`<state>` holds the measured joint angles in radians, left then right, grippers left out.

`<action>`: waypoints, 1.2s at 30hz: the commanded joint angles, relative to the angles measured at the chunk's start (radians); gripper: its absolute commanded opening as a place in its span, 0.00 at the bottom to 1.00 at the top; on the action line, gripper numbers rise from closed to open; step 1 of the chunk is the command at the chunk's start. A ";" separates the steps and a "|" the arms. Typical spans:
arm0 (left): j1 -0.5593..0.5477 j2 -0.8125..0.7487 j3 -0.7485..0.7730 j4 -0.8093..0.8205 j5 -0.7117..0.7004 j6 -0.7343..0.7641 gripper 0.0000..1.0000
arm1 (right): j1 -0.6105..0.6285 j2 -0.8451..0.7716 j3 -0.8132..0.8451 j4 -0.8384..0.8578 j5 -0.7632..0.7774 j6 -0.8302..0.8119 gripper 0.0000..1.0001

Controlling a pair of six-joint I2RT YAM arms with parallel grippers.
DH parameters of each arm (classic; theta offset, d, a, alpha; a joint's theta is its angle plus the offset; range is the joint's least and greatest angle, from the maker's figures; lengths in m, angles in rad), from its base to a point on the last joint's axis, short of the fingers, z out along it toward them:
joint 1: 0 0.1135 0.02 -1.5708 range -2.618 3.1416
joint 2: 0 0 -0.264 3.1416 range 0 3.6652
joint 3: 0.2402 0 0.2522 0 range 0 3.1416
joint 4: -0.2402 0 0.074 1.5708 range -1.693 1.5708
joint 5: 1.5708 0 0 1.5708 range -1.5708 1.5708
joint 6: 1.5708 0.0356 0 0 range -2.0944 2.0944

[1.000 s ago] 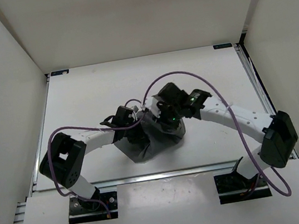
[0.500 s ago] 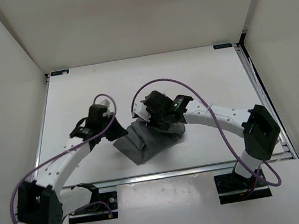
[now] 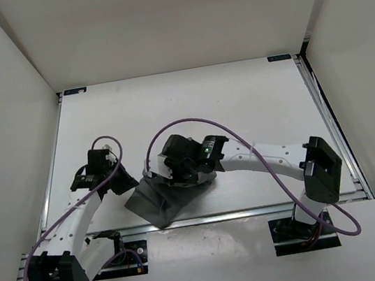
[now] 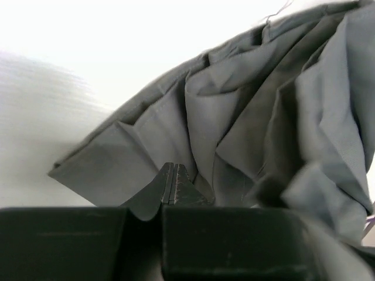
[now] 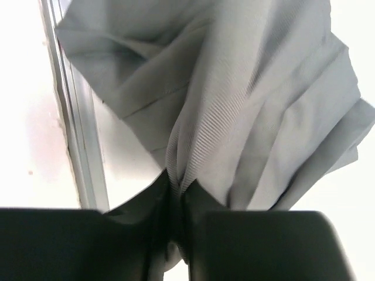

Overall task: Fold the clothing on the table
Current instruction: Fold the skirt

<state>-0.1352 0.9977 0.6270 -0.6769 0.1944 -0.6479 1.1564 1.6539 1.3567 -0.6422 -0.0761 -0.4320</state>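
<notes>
The clothing (image 3: 155, 200) is a crumpled grey pleated heap near the front edge of the table (image 3: 182, 106), left of centre. My right gripper (image 3: 168, 178) hangs over its right part, and in the right wrist view a ribbed fold of the clothing (image 5: 263, 105) is pinched between the jaws of the gripper (image 5: 179, 181). My left gripper (image 3: 125, 184) is at the heap's left corner. In the left wrist view its jaws (image 4: 174, 174) are pressed together against the clothing (image 4: 246, 117); I see no fabric between them.
A metal rail (image 3: 254, 209) runs along the near edge of the table, just below the clothing, and shows as a strip (image 5: 82, 152) in the right wrist view. White walls stand on both sides and at the back. Purple cables loop over both arms.
Both grippers have swung left, the right one also toward the near edge. The clothing has slid left and forward with the right gripper. The left arm has drawn back leftward.
</notes>
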 commanded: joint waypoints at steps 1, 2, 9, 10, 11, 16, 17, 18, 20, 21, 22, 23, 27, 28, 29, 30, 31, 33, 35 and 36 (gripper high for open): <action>-0.004 -0.051 -0.045 0.005 0.031 0.008 0.00 | 0.009 0.018 0.105 0.029 -0.039 -0.007 0.11; 0.008 -0.057 -0.059 0.010 0.031 0.007 0.00 | 0.009 0.026 0.134 0.023 -0.060 -0.005 0.08; 0.071 -0.117 -0.082 -0.018 0.048 0.034 0.00 | 0.054 0.029 0.191 -0.054 -0.267 -0.033 0.00; 0.072 -0.120 -0.085 -0.019 0.051 0.034 0.00 | 0.057 0.029 0.188 -0.060 -0.272 -0.034 0.00; 0.074 -0.120 -0.090 -0.019 0.054 0.036 0.00 | 0.057 0.029 0.193 -0.056 -0.265 -0.027 0.00; 0.048 -0.133 -0.134 0.048 0.112 0.007 0.00 | 0.054 0.020 0.161 -0.007 -0.110 -0.004 0.00; 0.020 -0.137 -0.145 0.089 0.137 -0.007 0.00 | 0.046 0.011 0.154 0.002 -0.081 0.009 0.00; -0.021 -0.142 -0.142 0.108 0.140 -0.027 0.00 | 0.051 0.006 0.131 0.013 -0.035 0.015 0.00; -0.097 -0.142 -0.142 0.160 0.128 -0.055 0.00 | 0.004 -0.023 0.085 0.058 0.036 0.050 0.00; -0.134 -0.142 -0.148 0.169 0.119 -0.076 0.00 | -0.035 -0.034 0.073 0.067 0.061 0.071 0.00; -0.138 -0.133 -0.162 0.193 0.131 -0.094 0.00 | -0.058 -0.052 0.062 0.076 0.065 0.108 0.00; -0.167 -0.131 -0.170 0.227 0.152 -0.108 0.00 | -0.102 -0.055 0.058 0.073 0.055 0.128 0.00; -0.269 -0.145 -0.222 0.440 0.143 -0.235 0.00 | -0.228 -0.111 0.039 0.065 0.004 0.200 0.00; -0.289 -0.134 -0.208 0.457 0.143 -0.246 0.00 | -0.244 -0.126 0.026 0.075 0.012 0.205 0.00; -0.303 -0.089 -0.199 0.485 0.140 -0.265 0.00 | -0.260 -0.141 0.009 0.081 0.015 0.214 0.00; -0.334 -0.033 -0.179 0.514 0.146 -0.268 0.00 | -0.273 -0.146 -0.001 0.084 0.018 0.220 0.00; -0.368 0.001 -0.147 0.525 0.142 -0.265 0.00 | -0.291 -0.170 -0.014 0.087 0.022 0.232 0.00; -0.426 0.126 -0.089 0.559 0.114 -0.254 0.00 | -0.329 -0.186 -0.043 0.095 0.027 0.256 0.00; -0.463 0.206 -0.037 0.595 0.114 -0.259 0.00 | -0.374 -0.213 -0.050 0.093 0.021 0.291 0.00; -0.477 0.261 -0.003 0.609 0.106 -0.263 0.00 | -0.411 -0.217 -0.065 0.090 0.019 0.302 0.00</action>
<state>-0.5697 1.1763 0.5385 -0.1837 0.3180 -0.8867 0.8085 1.4776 1.3128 -0.5888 -0.0639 -0.1940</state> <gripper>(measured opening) 0.025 0.025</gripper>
